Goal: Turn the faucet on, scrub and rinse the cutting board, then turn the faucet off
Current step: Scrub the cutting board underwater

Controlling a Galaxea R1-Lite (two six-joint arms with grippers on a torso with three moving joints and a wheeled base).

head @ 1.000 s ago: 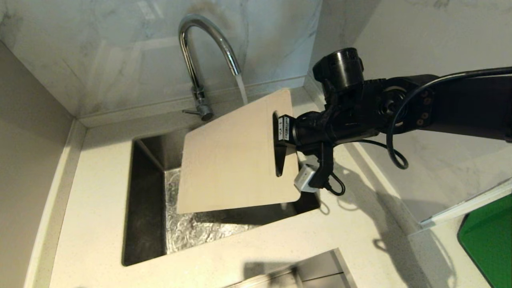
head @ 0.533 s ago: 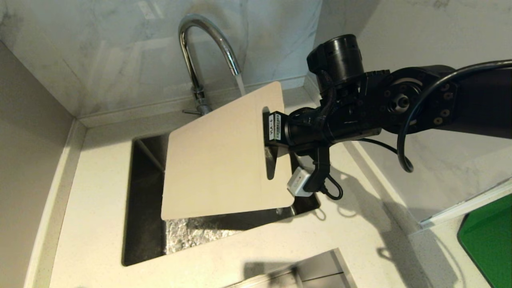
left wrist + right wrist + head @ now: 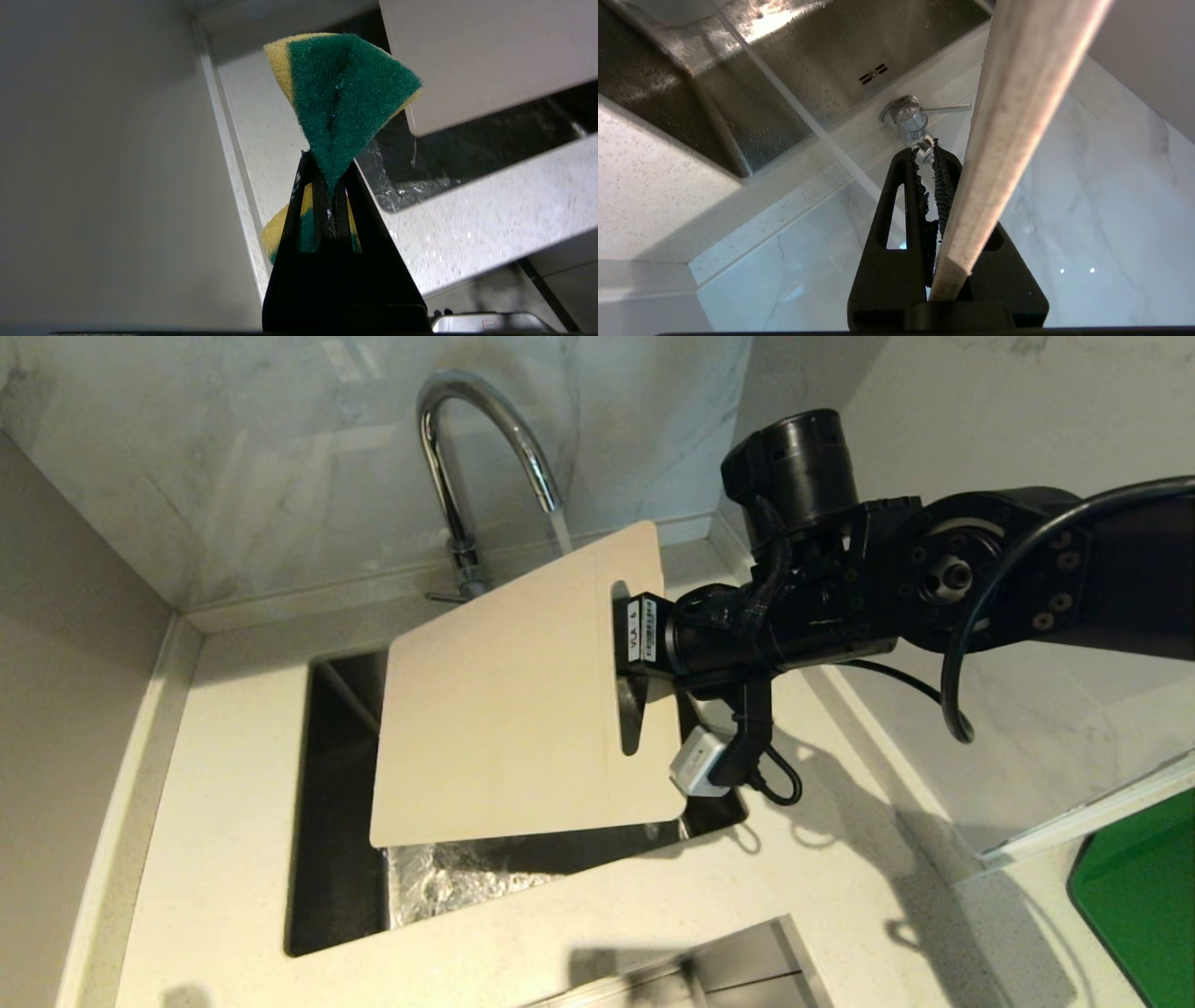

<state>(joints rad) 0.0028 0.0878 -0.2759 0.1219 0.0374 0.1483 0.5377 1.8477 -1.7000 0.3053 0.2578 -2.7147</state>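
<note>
Right arm reaching in from the right, right hand (image 3: 633, 644) clamped, left hand (image 3: 329, 186) pinched closed

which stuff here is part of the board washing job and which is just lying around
In the job:
- faucet, running
- cutting board, held over the sink by the right gripper
- sponge, in the left gripper

Lying about:
- green board, far right on the counter

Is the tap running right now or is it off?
Running. A stream of water falls from the faucet spout behind the cutting board, and the sink floor below glistens wet.
</note>
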